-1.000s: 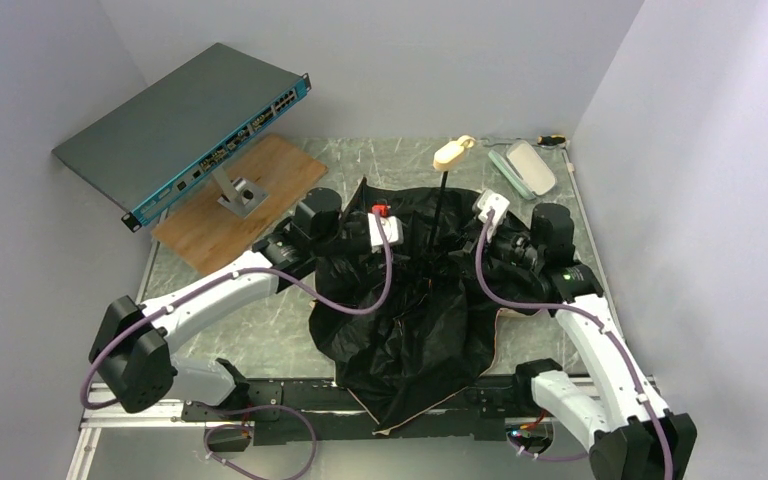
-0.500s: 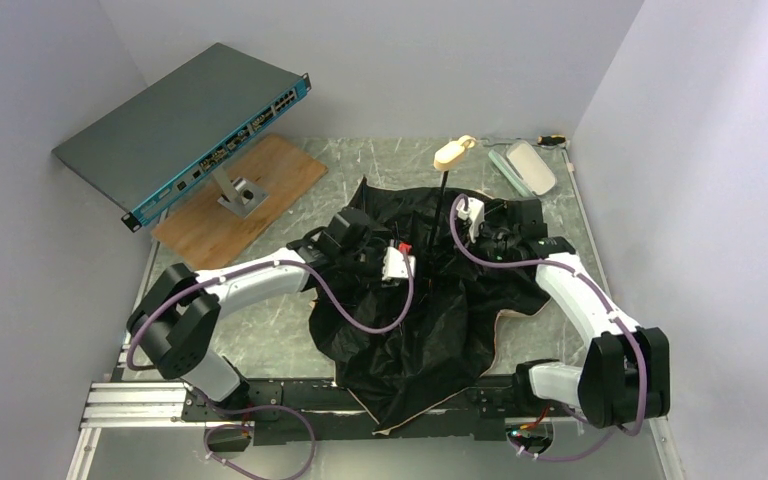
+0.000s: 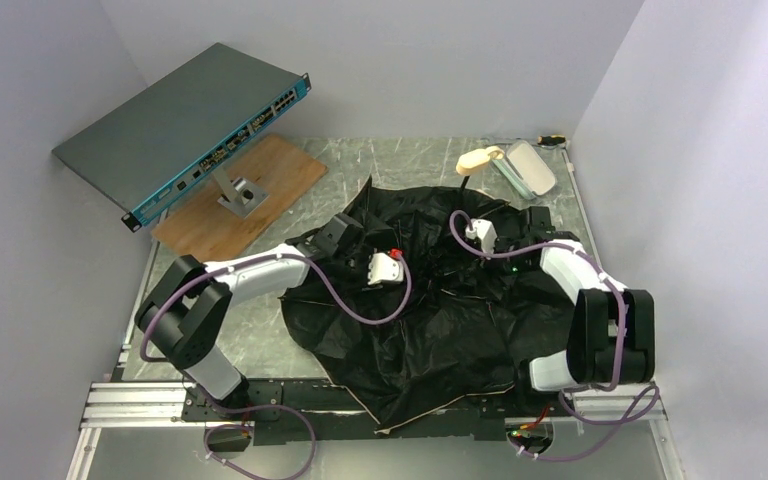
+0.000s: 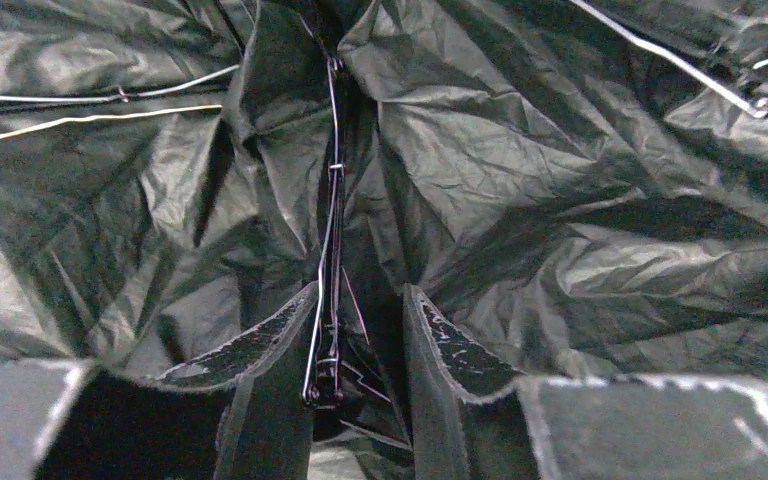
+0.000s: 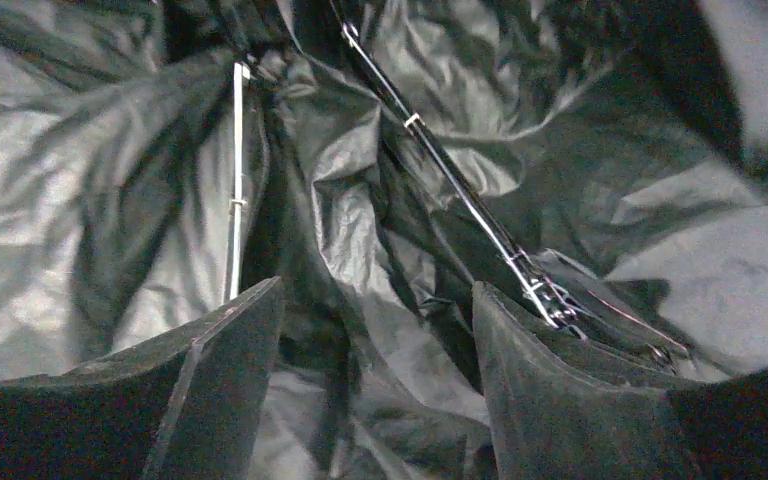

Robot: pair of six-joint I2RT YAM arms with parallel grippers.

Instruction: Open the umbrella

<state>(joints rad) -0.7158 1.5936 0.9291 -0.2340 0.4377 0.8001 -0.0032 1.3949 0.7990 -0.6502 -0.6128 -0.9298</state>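
Observation:
The umbrella lies upside down on the table with its black lining facing up and a cream-tan edge showing at the front. Its cream knob handle leans toward the back right on the thin black shaft. My left gripper is low in the canopy's middle. In the left wrist view it is open, with a thin metal rib running between the jaws close to the left finger. My right gripper is open over crumpled lining. A black rib passes by its right finger.
A pale mint-green case lies at the back right, just beside the handle. A grey network switch tilts on a stand over a wooden board at the back left. The marbled tabletop shows to the left of the canopy.
Both grippers have dropped lower into the canopy's middle. The shaft has tipped toward the back right, the handle has moved right, and the lining has spread wider to the left.

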